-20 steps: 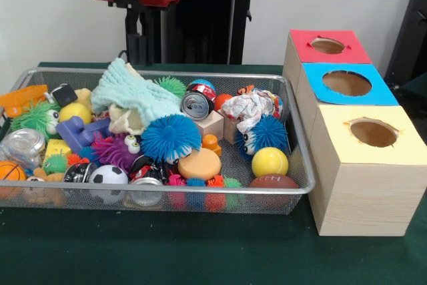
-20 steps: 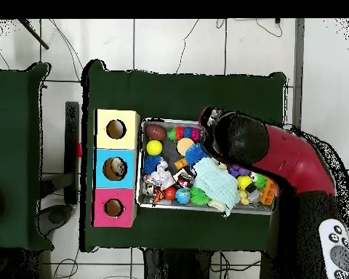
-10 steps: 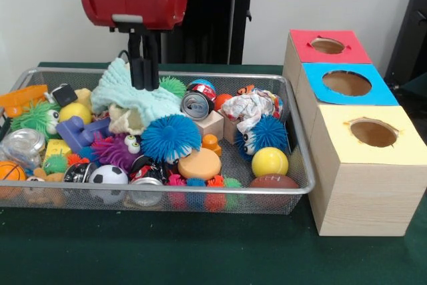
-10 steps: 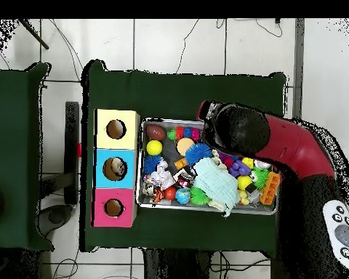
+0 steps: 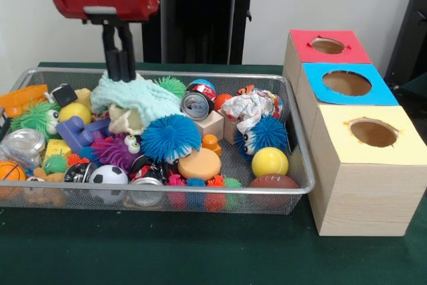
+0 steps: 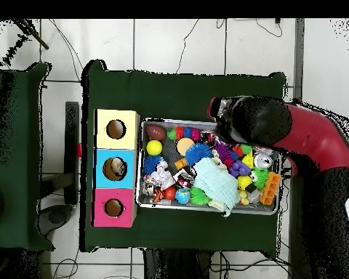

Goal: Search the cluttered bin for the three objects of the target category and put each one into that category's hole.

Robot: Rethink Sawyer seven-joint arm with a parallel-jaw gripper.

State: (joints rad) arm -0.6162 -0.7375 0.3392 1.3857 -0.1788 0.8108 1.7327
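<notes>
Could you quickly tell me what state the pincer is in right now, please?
Pincer: fingers together, shut, tips in the air above the bin; a grip cannot be told.

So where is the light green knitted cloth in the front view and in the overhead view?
Front view: light green knitted cloth lies left of centre at the mesh bin's far side, under the gripper.
Overhead view: cloth lies mid-bin, toward the bottom edge.
Shared landmark: spiky blue ball beside it.

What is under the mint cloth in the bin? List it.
Under the mint cloth a cream cloth peeks out, near a purple block. Whatever lies beneath its middle is covered.
</notes>
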